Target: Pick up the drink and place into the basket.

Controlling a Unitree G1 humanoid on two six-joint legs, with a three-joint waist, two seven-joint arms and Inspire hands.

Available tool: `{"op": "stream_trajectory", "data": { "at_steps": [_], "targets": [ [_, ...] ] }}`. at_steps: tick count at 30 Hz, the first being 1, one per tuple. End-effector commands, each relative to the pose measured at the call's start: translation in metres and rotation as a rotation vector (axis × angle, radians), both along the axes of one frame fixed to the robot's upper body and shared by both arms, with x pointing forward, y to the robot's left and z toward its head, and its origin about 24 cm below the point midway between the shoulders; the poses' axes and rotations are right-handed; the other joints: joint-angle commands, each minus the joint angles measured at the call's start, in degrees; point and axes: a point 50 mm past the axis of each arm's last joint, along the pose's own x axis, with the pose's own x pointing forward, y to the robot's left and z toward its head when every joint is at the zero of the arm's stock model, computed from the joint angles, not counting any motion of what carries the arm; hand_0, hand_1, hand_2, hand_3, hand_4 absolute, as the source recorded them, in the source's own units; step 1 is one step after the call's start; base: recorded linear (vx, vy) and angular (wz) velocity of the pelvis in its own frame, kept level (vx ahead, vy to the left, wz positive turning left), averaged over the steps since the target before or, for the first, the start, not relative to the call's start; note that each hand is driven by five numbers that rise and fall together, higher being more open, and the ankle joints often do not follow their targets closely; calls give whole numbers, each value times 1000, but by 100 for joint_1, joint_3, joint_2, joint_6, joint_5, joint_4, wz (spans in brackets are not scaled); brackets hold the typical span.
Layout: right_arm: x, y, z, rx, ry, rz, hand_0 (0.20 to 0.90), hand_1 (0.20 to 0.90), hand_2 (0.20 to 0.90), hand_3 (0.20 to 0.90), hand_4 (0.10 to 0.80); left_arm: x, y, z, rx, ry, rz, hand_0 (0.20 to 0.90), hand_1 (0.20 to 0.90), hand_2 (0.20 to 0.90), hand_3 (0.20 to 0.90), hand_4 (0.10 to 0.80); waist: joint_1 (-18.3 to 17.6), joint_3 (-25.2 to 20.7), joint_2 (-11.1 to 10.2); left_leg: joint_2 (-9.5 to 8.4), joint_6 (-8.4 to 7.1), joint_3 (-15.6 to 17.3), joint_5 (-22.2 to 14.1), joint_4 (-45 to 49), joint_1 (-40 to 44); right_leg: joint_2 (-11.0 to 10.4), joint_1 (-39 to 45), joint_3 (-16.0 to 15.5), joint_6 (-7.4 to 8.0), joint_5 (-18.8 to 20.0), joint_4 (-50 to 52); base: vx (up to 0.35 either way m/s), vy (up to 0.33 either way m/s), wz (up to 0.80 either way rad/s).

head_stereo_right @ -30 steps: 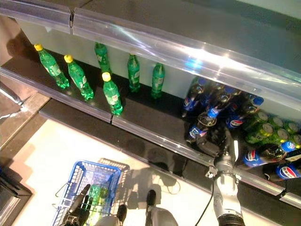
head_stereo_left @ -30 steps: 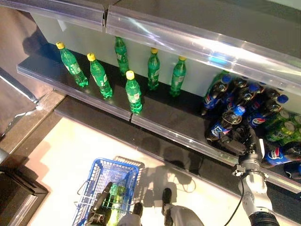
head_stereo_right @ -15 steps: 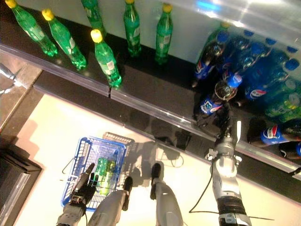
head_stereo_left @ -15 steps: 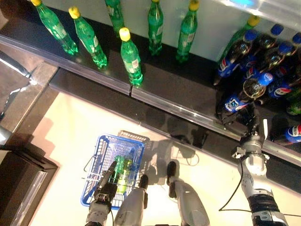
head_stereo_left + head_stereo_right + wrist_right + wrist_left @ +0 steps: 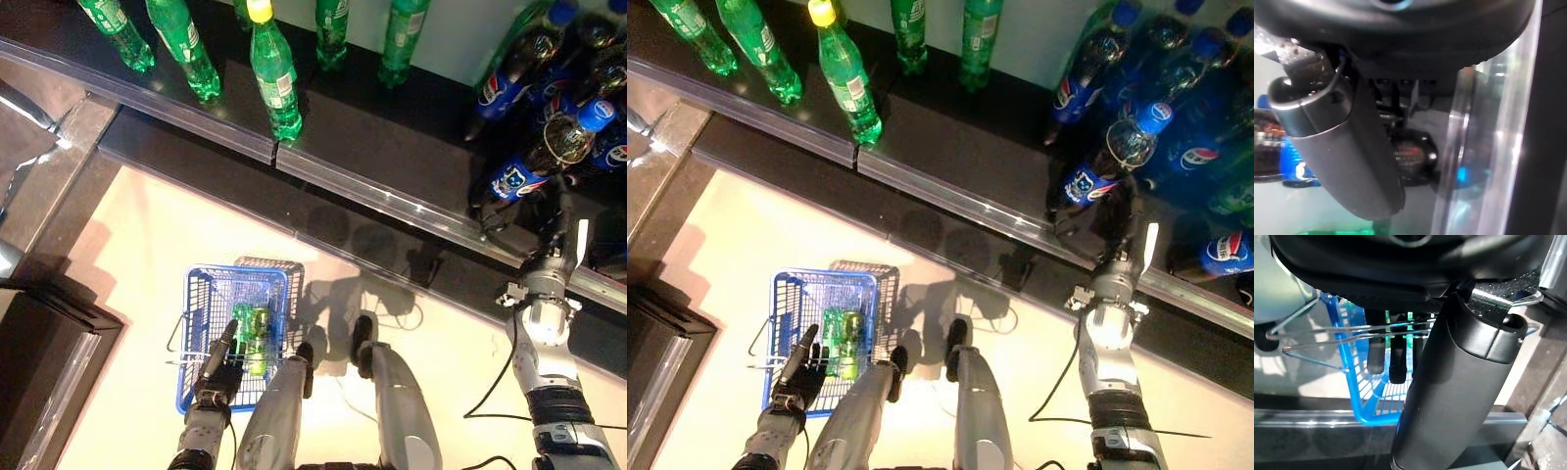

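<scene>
At the lower left of the frame, the left hand [image 5: 217, 374] holds the blue basket [image 5: 197, 294] by its wire handle [image 5: 1352, 328]; its fingers [image 5: 1376, 360] hang curled over the wire, and two green bottles [image 5: 252, 331] already lie inside. Further away, at the right of the frame, the right hand [image 5: 1114, 230] reaches over the clear rail [image 5: 392, 201] of the shelf [image 5: 392, 147] to a dark cola bottle [image 5: 537, 162] with a blue cap. Whether its fingers are closed on the bottle I cannot tell, because they are hidden behind it. The bottle stands upright in front of its neighbours [image 5: 1092, 59], so I think a weak grip can let it slip or knock down the others. The rail may also catch the bottle when it is lifted out.
</scene>
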Motion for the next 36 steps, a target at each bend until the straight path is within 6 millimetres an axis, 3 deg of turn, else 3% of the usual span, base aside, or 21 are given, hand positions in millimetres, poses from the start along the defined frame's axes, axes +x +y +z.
{"op": "stream_trajectory", "data": {
  "at_steps": [1, 16, 36],
  "targets": [
    [-14, -15, 82, -160, -343, -61, 900, 900, 900, 900, 800, -25, 39, 12, 133, -105, 37, 300, 300, 300, 200, 100, 129, -320, 32, -182, 453, 273, 28, 564, -472, 60, 331, 244, 27, -779, 804, -2, 36, -10],
    [-4, -17, 111, -189, -357, -12, 900, 900, 900, 900, 800, -27, 35, 11, 123, -94, 10, 300, 300, 300, 200, 100, 234, -274, 75, -228, 446, 283, 116, 859, -726, 130, 123, 287, -26, -820, 1094, 37, 21, -1],
    [18, -37, 112, -90, -230, -7, 900, 900, 900, 900, 800, -29, 37, 8, 131, -69, -28, 300, 300, 300, 200, 100, 449, -207, 126, -290, 509, 164, 144, 648, -600, 108, 190, 286, -14, -783, 1110, 30, 7, 3]
  ]
}}
